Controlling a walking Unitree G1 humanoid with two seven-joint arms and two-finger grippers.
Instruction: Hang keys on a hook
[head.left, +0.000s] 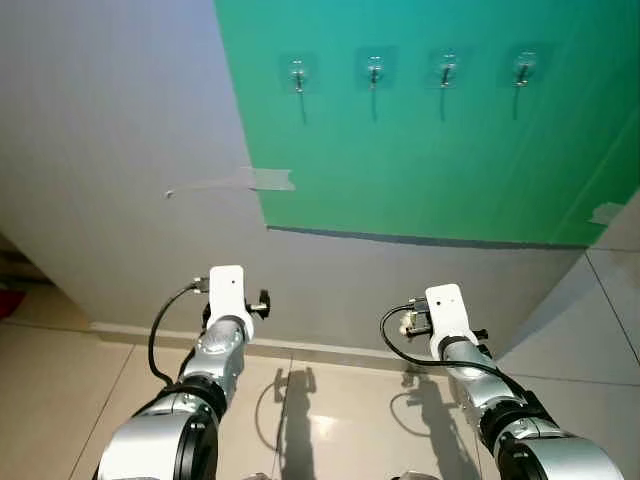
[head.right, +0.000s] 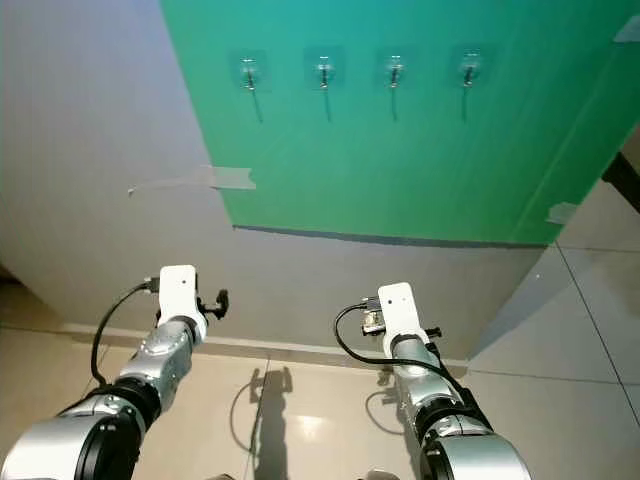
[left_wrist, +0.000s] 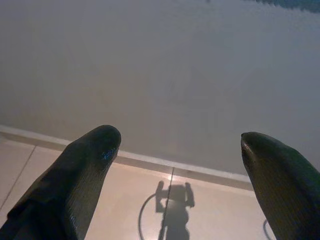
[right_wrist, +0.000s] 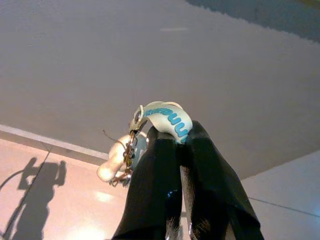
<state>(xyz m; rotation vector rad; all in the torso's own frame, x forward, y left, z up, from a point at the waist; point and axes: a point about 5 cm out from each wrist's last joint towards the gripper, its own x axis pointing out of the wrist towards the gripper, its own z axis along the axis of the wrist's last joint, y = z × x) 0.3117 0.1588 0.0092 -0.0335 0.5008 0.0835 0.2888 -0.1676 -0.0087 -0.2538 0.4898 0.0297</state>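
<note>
A row of several clear hooks (head.left: 374, 70) is stuck high on a green panel (head.left: 430, 170) on the wall ahead. My right gripper (right_wrist: 182, 145) is shut on a white strap with blue lettering (right_wrist: 167, 116). From that strap a bunch of keys (right_wrist: 127, 152) with a pale fob dangles beside the fingers. My right arm (head.left: 447, 312) is raised low in front of the wall, well below the hooks. The left gripper (left_wrist: 177, 140) is open with nothing between its fingers, and it points at the base of the wall. My left arm (head.left: 228, 297) is held up at the same height.
The grey wall (head.left: 110, 150) meets a pale tiled floor (head.left: 330, 410) at a skirting strip. A piece of tape (head.left: 268, 180) holds the panel's left edge, and another (head.left: 605, 212) sits at its right. Arm shadows fall on the tiles.
</note>
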